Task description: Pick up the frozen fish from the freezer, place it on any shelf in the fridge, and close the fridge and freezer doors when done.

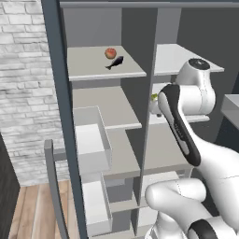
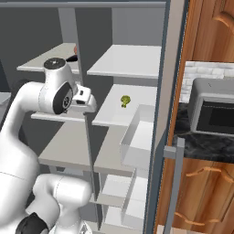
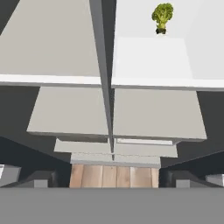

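Note:
The frozen fish (image 1: 115, 62) lies on the top shelf (image 1: 93, 65) of the freezer (image 1: 107, 121), just in front of a round red fruit (image 1: 110, 52). My hand (image 2: 84, 101) hangs in front of the divider between freezer and fridge (image 2: 123, 91), about one shelf lower than the fish and to its right. In the hand view my gripper (image 3: 112, 180) is open, its dark fingertips (image 3: 40, 179) wide apart with nothing between them, looking down over the stacked shelves. Both doors stand open: the freezer door (image 1: 60, 116) on the left, the fridge door (image 2: 167, 114) on the right.
A small green leafy lump (image 3: 162, 16) sits on a fridge shelf (image 2: 114, 109). White bins (image 1: 91, 144) line the freezer door and another bin (image 2: 137, 137) the fridge door. A microwave (image 2: 212, 109) stands on a dark counter to the right. A brick wall (image 1: 23, 93) lies left.

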